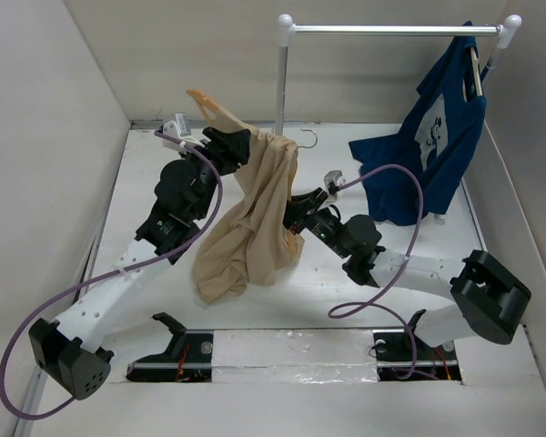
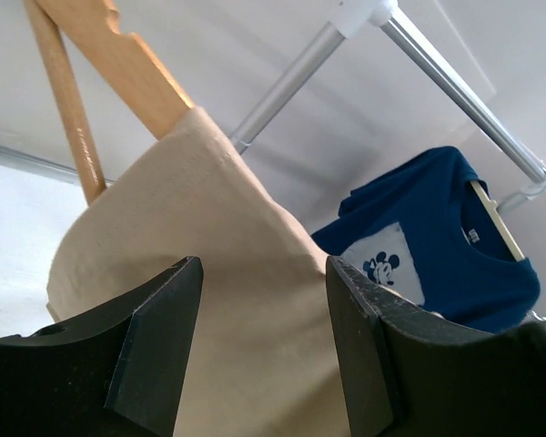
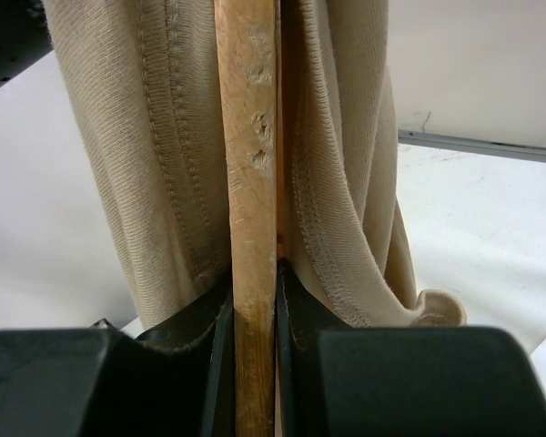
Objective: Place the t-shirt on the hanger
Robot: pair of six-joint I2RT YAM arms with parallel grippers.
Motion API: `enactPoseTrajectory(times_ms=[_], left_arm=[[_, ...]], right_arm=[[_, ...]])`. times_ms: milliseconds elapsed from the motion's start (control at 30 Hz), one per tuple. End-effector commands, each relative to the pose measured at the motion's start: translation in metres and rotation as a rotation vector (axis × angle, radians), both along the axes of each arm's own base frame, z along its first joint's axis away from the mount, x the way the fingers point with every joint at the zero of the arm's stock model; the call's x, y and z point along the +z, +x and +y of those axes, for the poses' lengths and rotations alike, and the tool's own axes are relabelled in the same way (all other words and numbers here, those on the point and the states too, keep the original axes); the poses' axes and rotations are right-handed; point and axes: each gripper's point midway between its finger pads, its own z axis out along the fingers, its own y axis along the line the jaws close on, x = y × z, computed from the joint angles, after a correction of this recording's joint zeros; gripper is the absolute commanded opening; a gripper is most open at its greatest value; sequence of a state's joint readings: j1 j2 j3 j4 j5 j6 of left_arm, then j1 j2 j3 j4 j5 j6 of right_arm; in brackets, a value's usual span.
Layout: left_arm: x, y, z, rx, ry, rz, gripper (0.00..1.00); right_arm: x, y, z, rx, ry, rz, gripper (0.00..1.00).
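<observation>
The tan t-shirt (image 1: pixel 255 228) hangs bunched in mid-air over the wooden hanger (image 1: pixel 211 109), and its lower folds reach the table. One hanger arm sticks out bare at the upper left; the metal hook (image 1: pixel 308 137) pokes out on the right. My left gripper (image 1: pixel 232 146) is up at the shirt's top. In the left wrist view that gripper (image 2: pixel 264 273) is open, with tan cloth (image 2: pixel 191 209) lying past its fingers and the hanger (image 2: pixel 118 55) above. My right gripper (image 1: pixel 298 211) is shut on the hanger's wooden bar (image 3: pixel 253 164), with shirt hems (image 3: pixel 146 137) on both sides.
A white clothes rail (image 1: pixel 391 30) on an upright pole (image 1: pixel 280 82) stands at the back. A dark blue printed t-shirt (image 1: pixel 428 155) hangs from its right end on another hanger. White walls close in on the left, back and right.
</observation>
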State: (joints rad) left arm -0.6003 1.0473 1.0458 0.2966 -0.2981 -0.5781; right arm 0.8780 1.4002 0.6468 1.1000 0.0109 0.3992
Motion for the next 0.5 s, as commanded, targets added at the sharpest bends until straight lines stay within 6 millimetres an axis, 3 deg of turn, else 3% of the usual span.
enactPoseTrajectory(times_ms=[0,167,233,467], left_arm=[[0.039,-0.001,0.014,0.054,-0.083,-0.091,0.53],[0.026,0.011,-0.005,0.008,-0.07,-0.06,0.54],[0.028,0.009,-0.016,-0.055,-0.085,-0.08,0.54],[0.004,0.007,-0.043,-0.165,-0.088,-0.044,0.55]], right_arm=[[0.043,-0.012,-0.013,-0.004,0.099,-0.106,0.0],[0.045,-0.014,-0.009,0.004,0.086,-0.108,0.0],[0.043,-0.013,-0.008,0.001,0.075,-0.107,0.0],[0.039,-0.011,0.003,0.033,0.052,-0.101,0.0]])
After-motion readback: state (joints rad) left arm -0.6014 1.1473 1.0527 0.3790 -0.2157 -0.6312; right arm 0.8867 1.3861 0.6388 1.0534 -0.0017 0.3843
